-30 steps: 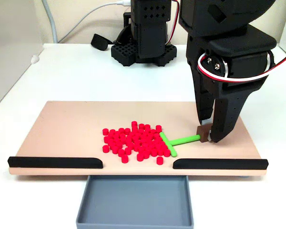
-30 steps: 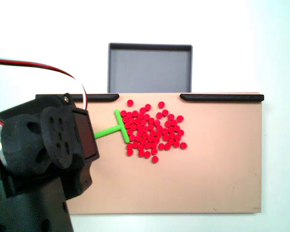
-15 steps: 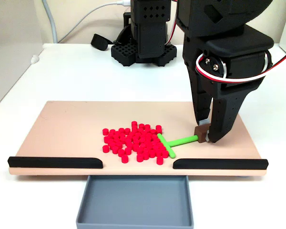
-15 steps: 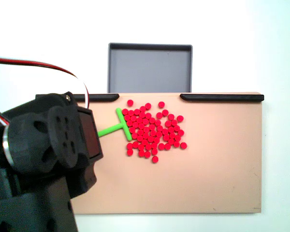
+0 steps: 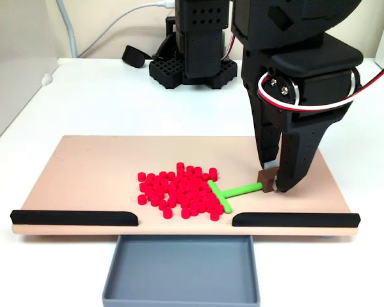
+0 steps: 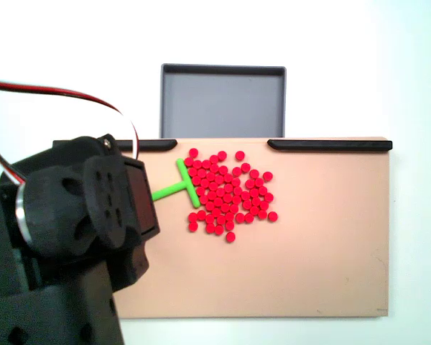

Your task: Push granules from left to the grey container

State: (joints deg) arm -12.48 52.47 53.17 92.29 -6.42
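Many tiny red granules [image 5: 180,190] [image 6: 226,194] lie bunched near the middle of the tan board [image 5: 89,173] [image 6: 323,244]. A green T-shaped pusher [image 5: 227,192] [image 6: 182,186] presses its crossbar against one side of the pile: the right side in the front fixed view, the left side in the top-down one. My black gripper [image 5: 273,182] is shut on the brown block at the pusher's stem end. The grey container [image 5: 181,272] [image 6: 223,102] sits empty beyond the gap between two black strips.
Two black strips [image 5: 73,217] [image 5: 296,219] [image 6: 329,144] line the board's edge beside the container, leaving a gap between them. A second black robot base [image 5: 192,45] with cables stands at the back of the white table in the front view.
The gripper has slid the green pusher sideways into the pile, packing the granules tighter and shifting them a little towards the pile's other side.
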